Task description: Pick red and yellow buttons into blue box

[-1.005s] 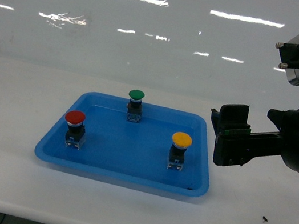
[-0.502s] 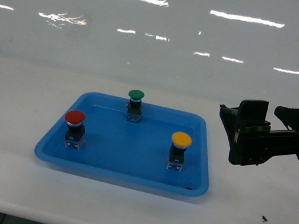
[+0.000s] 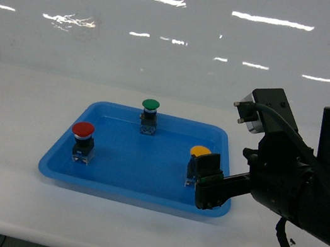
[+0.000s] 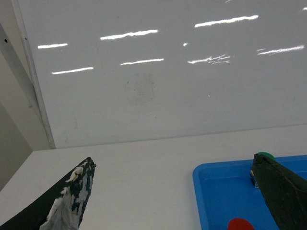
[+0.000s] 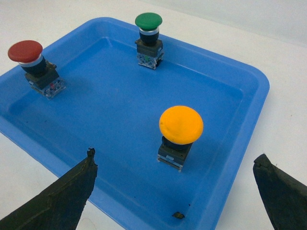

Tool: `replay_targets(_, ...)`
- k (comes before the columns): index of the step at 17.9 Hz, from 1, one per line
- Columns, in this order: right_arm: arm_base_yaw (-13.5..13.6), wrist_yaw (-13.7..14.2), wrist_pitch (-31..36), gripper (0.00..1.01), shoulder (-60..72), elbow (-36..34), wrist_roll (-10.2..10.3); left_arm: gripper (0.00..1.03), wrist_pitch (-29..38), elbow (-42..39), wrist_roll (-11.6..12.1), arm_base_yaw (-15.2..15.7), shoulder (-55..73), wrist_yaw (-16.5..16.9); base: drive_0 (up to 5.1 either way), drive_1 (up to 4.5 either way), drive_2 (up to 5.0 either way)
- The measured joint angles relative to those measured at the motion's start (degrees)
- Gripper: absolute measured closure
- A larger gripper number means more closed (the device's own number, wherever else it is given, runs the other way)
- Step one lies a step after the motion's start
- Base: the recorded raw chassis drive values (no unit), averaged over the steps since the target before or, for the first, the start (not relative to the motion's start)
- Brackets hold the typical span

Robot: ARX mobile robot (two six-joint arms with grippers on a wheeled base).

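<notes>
The red button [image 3: 83,129] stands at the left of a shallow blue tray [image 3: 138,167]. At the tray's right is the yellow button [image 3: 199,151], partly hidden by my right gripper [image 3: 209,184]. In the right wrist view the yellow button [image 5: 181,124] stands just ahead of my right gripper [image 5: 175,157], whose open jaws are set wide either side of it without touching it. The red button [image 5: 25,51] is at the far left. My left gripper [image 4: 172,163] is open over bare table left of the tray, holding nothing. The blue box is out of view.
A green button [image 3: 150,104] stands at the back of the tray, also seen as the green button [image 5: 148,20] in the right wrist view. A small dark speck [image 5: 178,215] lies in the tray's near corner. A white wall rises behind the white table [image 3: 17,129].
My right arm has swung down and left, from beside the tray's right edge to its front right corner, just in front of the yellow button. The buttons have not moved.
</notes>
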Motion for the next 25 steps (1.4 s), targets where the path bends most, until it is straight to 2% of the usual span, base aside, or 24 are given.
replay_targets(2, 0.0, 0.2, -1.9, 0.03, 3.4, 3.0, -0.2, 0.05, 0.0, 0.0, 0.0, 0.0, 0.0, 0.0, 0.0, 0.00, 0.0)
replay_targets(12, 0.2, 0.5, -3.1, 0.03, 6.8, 6.5, -0.6, 0.05, -0.1, 0.0, 0.0, 0.0, 0.0, 0.0, 0.0, 0.00, 0.0)
replay_targets(17, 2.4, 0.6, -4.7, 0.03, 10.5, 11.0, -1.5, 0.05, 0.0, 0.0, 0.0, 0.0, 0.0, 0.0, 0.0, 0.00, 0.0)
replay_targets(25, 2.6, 2.8, -6.7, 0.03, 13.8, 14.9, -2.7, 0.05, -0.1, 0.0, 0.0, 0.0, 0.0, 0.0, 0.0, 0.00, 0.0)
